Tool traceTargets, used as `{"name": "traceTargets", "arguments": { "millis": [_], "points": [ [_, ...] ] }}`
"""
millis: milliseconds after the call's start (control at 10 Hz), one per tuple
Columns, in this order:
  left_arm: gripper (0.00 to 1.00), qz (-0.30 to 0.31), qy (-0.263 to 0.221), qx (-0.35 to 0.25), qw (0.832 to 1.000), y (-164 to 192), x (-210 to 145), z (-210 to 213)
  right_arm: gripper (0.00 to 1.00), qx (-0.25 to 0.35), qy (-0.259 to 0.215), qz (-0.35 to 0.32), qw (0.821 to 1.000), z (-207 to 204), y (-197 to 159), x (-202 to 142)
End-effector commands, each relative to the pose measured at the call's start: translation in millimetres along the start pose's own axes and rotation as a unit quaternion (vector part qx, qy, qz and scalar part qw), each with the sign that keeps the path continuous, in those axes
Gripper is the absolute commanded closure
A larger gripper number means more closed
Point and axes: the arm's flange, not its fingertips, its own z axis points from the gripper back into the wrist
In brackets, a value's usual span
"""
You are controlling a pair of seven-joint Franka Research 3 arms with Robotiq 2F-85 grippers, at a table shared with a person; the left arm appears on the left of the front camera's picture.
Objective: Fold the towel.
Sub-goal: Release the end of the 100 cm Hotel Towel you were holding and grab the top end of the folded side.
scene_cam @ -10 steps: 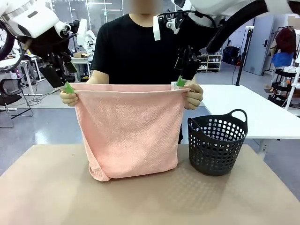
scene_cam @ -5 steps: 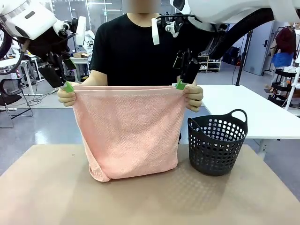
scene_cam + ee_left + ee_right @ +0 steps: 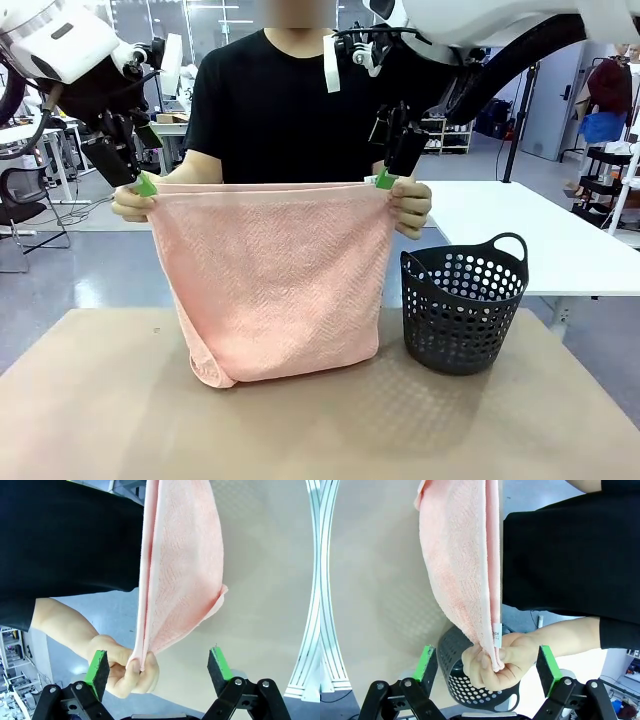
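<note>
At the towel's [image 3: 275, 280] ten o'clock, the left gripper [image 3: 146, 184] gapes around the corner a hand [image 3: 132, 205] pinches; that hand has drifted left, tautening the edge. At two o'clock the right gripper [image 3: 489, 666] is likewise released. Only the person holds the hanging towel; folding waits.

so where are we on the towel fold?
Done: the towel hangs doubled, one fold apparently in. In hand: the person's hands pinch its top corners, and the left gripper and right gripper sit open around those corners, not gripping. Left: closing on the corners, further folds, laying it on the table.
</note>
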Motion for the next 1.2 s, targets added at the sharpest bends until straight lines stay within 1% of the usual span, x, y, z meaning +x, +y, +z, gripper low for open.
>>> {"name": "traceTargets", "arguments": {
  "millis": [0,100,300,400,700,900,1000,1100],
  "points": [
    [0.00,-0.001,-0.002,0.010,1.000,9.2,7.4,-0.6,0.00,-0.001,0.011,0.009,1.000,-3.0,-8.0,5.4],
    [0.00,-0.011,0.010,-0.001,1.000,15.0,12.4,-7.1,0.00,0.006,0.020,0.009,1.000,-8.4,-15.6,8.1],
    [0.00,-0.016,-0.006,-0.036,0.999,23.7,14.1,-20.3,0.00,0.021,0.019,0.012,1.000,-16.8,-25.8,9.6],
    [0.00,-0.019,0.000,-0.045,0.999,27.0,16.8,-30.0,0.00,0.030,0.027,0.015,0.999,-25.6,-29.7,11.6],
    [0.00,-0.002,0.000,-0.079,0.997,35.3,15.0,-67.8,0.00,0.064,0.027,0.010,0.998,-58.8,-39.7,12.7],
    [0.00,0.006,0.002,-0.099,0.995,35.7,11.2,-92.4,0.00,0.095,0.014,-0.002,0.995,-77.9,-39.8,11.1],
    [0.00,0.013,0.001,-0.110,0.994,35.6,10.0,-102.8,0.00,0.106,0.017,-0.007,0.994,-87.7,-39.1,8.8],
    [0.53,0.019,0.001,-0.109,0.994,36.0,9.0,-107.0,0.07,0.110,0.017,-0.011,0.994,-93.4,-38.2,6.6]
  ]
}}
